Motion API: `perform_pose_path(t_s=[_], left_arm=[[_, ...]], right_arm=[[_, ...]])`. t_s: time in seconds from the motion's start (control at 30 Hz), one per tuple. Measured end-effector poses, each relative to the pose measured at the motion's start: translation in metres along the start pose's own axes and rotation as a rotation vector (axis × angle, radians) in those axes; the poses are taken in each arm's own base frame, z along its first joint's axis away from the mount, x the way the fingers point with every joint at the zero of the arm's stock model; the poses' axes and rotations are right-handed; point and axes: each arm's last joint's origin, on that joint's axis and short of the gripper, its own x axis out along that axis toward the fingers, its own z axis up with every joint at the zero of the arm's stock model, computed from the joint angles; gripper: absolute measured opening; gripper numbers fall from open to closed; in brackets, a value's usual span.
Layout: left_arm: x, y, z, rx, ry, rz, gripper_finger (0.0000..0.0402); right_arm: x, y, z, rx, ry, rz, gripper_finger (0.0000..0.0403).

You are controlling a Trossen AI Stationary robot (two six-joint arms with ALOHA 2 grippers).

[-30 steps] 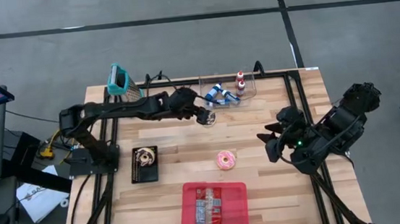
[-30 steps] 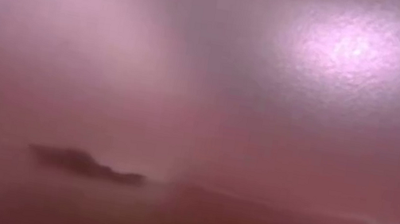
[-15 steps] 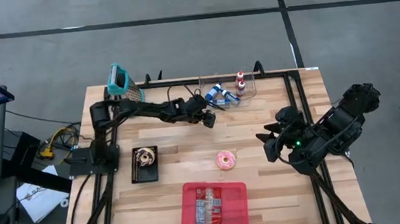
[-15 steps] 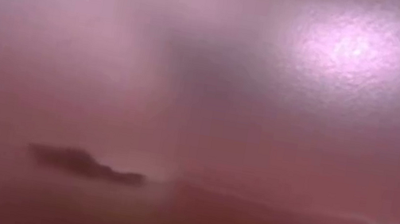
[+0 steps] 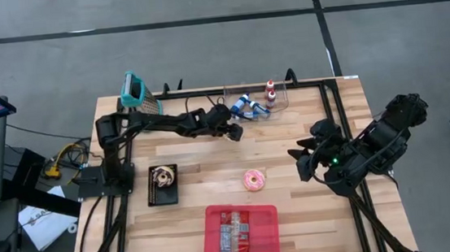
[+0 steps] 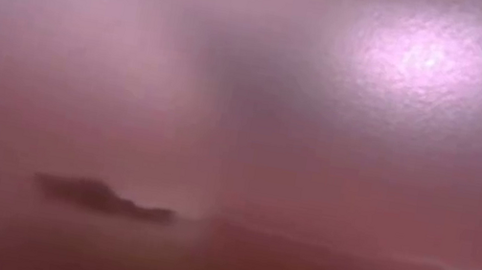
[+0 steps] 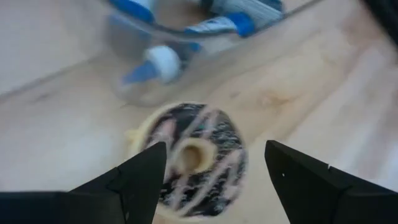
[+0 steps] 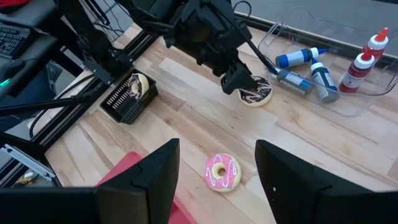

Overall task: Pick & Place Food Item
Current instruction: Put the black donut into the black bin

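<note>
A chocolate donut with pale stripes [image 7: 198, 155] lies flat on the wooden table, just in front of a clear tray of bottles [image 5: 257, 103]. My left gripper [image 7: 214, 149] is open and low over this donut [image 8: 256, 94], one finger on either side; I see no touch. A pink donut [image 5: 253, 180] lies at the table's middle. Another donut lies in a black basket [image 5: 162, 184] at the left. My right gripper [image 8: 214, 168] is open with nothing in it, held high over the table's right side [image 5: 303, 160].
A red tray [image 5: 241, 232] with wrapped packets stands at the near edge. A teal-handled grater [image 5: 136, 91] stands at the far left corner. Bare wood lies between the pink donut and the basket. The low view is filled by a reddish blur.
My left gripper has come down over the chocolate donut, its arm folding lower, and has stayed open. The donuts have not moved.
</note>
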Motion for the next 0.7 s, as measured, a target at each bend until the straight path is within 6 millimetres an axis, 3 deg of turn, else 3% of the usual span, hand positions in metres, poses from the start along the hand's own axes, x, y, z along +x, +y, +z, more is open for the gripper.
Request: perform_pose_path(t_s=[0.23,0.7], left_arm=[[-0.012,0.007,0.0,0.017,-0.016,0.164,0.0269],[0.002,0.017,-0.006,0.009,0.022,0.204,0.0259]], right_arm=[[0.0,0.001,0.0,0.009,-0.001,0.005,0.0202],[0.0,0.001,0.001,0.006,-0.023,0.004,0.0202]])
